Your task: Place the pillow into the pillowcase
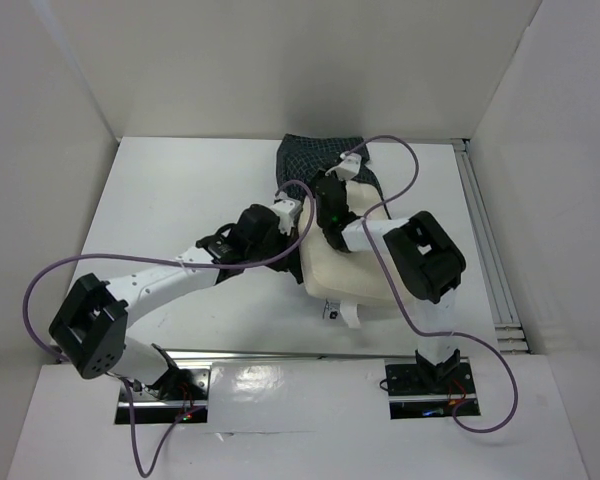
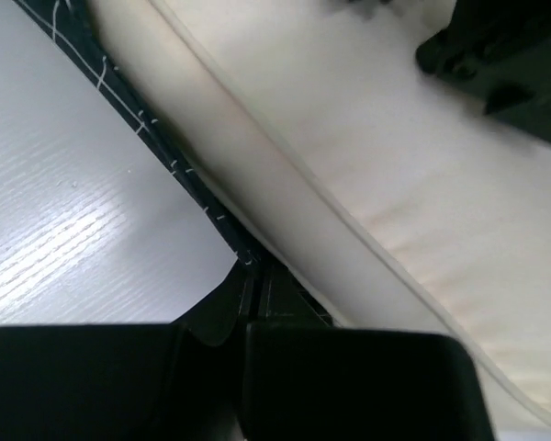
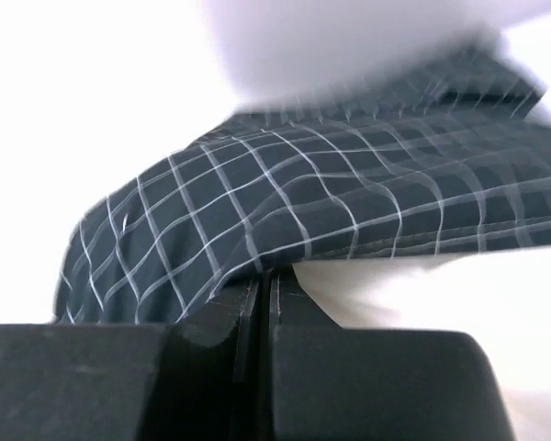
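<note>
Pillow (image 1: 358, 282): lies right of centre on the table (image 1: 180, 190), its far end covered by the pillowcase (image 1: 310, 155).
Left gripper (image 2: 254, 276): fingers are pressed together on the pillowcase hem, beside the pillow's seam. This is seen only from the left wrist.
Right gripper (image 3: 264, 276): fingers are pinched on the cloth's edge. This is shown only by the right wrist.
Top view: both grips are hidden beneath the arms.

Far end of pillow (image 1: 345, 275) hidden under pillowcase (image 1: 305, 155) and right arm (image 1: 425, 255). Pillowcase edge beyond pillow blurred in right wrist view.

Left claw (image 2: 256, 272), right claw (image 3: 264, 277), both closed.
</note>
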Robot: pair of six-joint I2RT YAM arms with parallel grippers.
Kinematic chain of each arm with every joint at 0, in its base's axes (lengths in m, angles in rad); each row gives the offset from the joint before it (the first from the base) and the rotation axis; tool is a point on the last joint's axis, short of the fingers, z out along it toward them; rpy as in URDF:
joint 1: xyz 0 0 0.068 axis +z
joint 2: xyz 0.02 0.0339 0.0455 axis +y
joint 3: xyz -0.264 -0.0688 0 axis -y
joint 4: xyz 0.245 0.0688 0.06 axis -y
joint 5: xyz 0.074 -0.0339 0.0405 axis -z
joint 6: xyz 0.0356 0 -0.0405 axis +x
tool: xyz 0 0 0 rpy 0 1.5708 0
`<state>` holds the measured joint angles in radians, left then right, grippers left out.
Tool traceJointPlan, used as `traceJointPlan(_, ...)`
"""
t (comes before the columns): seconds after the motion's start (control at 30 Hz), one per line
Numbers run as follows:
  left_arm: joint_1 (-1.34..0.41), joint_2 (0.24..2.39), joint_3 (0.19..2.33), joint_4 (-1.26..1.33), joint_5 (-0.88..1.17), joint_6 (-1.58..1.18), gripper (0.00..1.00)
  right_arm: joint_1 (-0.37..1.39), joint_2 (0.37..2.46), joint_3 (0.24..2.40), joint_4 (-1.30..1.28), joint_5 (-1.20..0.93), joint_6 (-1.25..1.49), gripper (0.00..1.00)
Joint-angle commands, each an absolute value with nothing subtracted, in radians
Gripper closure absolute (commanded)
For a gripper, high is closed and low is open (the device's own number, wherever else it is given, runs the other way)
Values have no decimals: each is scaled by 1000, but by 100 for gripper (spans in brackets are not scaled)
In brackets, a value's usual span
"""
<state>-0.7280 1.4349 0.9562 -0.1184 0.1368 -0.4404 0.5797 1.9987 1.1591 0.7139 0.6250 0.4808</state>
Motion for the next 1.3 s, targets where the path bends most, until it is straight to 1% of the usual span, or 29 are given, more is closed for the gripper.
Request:
traceJointPlan(0.0, -790, 1434, 992, -276, 400, -434, 100, 512, 1977, 1106, 1491, 667, 188, 100)
traceJointPlan(0.03, -790, 1434, 992, -285, 414, -434, 100, 512, 1999, 1106, 1584, 654, 157, 100)
traceJointPlan(0.07, -790, 1445, 992, -285, 435, -422, 100, 512, 2012, 1115, 1626, 622, 103, 100)
traceJointPlan(0.13, -790, 1456, 1002, -294, 477, -422, 100, 479, 2067, 1167, 1661, 592, 81, 100)
traceJointPlan(0.2, -790, 1465, 1015, -317, 508, -411, 100, 430, 2107, 1250, 1606, 612, 118, 100)
traceJointPlan(0.23, -790, 1465, 1015, -331, 508, -411, 100, 413, 2143, 1274, 1520, 579, 147, 100)
traceJointPlan(0.27, -790, 1465, 1025, -357, 508, -411, 100, 400, 2164, 1323, 1488, 566, 170, 100)
traceJointPlan(0.33, -790, 1456, 1025, -382, 508, -411, 100, 382, 2242, 1376, 1488, 578, 144, 100)
traceJointPlan(0.4, -790, 1456, 1025, -408, 499, -411, 100, 371, 2278, 1420, 1497, 578, 115, 100)
traceJointPlan(0.47, -790, 1447, 1025, -428, 470, -411, 100, 371, 2278, 1395, 1488, 537, 124, 100)
traceJointPlan(0.5, -790, 1456, 1035, -437, 441, -399, 100, 371, 2261, 1335, 1488, 528, 136, 100)
traceJointPlan(0.53, -790, 1471, 1045, -425, 422, -399, 100, 383, 2234, 1300, 1473, 490, 137, 95)
traceJointPlan(0.57, -790, 1482, 1067, -416, 411, -399, 100, 383, 2217, 1267, 1456, 474, 156, 83)
traceJointPlan(0.6, -790, 1491, 1083, -416, 388, -399, 100, 393, 2198, 1206, 1434, 454, 156, 67)
traceJointPlan(0.63, -781, 1502, 1097, -404, 370, -399, 100, 393, 2148, 1180, 1361, 413, 156, 32)
traceJointPlan(0.67, -781, 1517, 1120, -403, 347, -409, 100, 403, 2120, 1155, 1303, 413, 187, 20)
traceJointPlan(0.7, -772, 1517, 1130, -394, 331, -410, 100, 403, 2090, 1155, 1231, 387, 187, 10)
traceJointPlan(0.73, -772, 1531, 1144, -394, 321, -423, 100, 403, 2059, 1155, 1154, 352, 201, 3)
traceJointPlan(0.77, -744, 1531, 1175, -405, 311, -432, 100, 403, 1999, 1164, 953, 297, 215, 0)
traceJointPlan(0.8, -744, 1543, 1190, -419, 270, -442, 100, 394, 1971, 1210, 831, 267, 253, 0)
traceJointPlan(0.83, -744, 1543, 1204, -439, 234, -442, 68, 394, 1950, 1242, 576, 258, 293, 0)
traceJointPlan(0.87, -744, 1543, 1218, -477, 191, -455, 47, 382, 1915, 1274, 466, 215, 332, 0)
traceJointPlan(0.9, -735, 1534, 1229, -486, 117, -466, 35, 358, 1899, 1317, 374, 178, 362, 0)
traceJointPlan(0.93, -735, 1507, 1229, -486, 89, -466, 16, 348, 1882, 1318, 292, 152, 385, 0)
traceJointPlan(0.97, -735, 1491, 1229, -500, 68, -477, 0, 336, 1849, 1318, 194, 59, 385, 0)
traceJointPlan(1.07, -735, 1432, 1229, -535, -21, -486, 0, 314, 1781, 1321, 63, -76, 353, 0)
traceJointPlan(1.27, -715, 1420, 1241, -535, -155, -518, 0, 281, 1721, 1331, -150, 27, 325, 0)
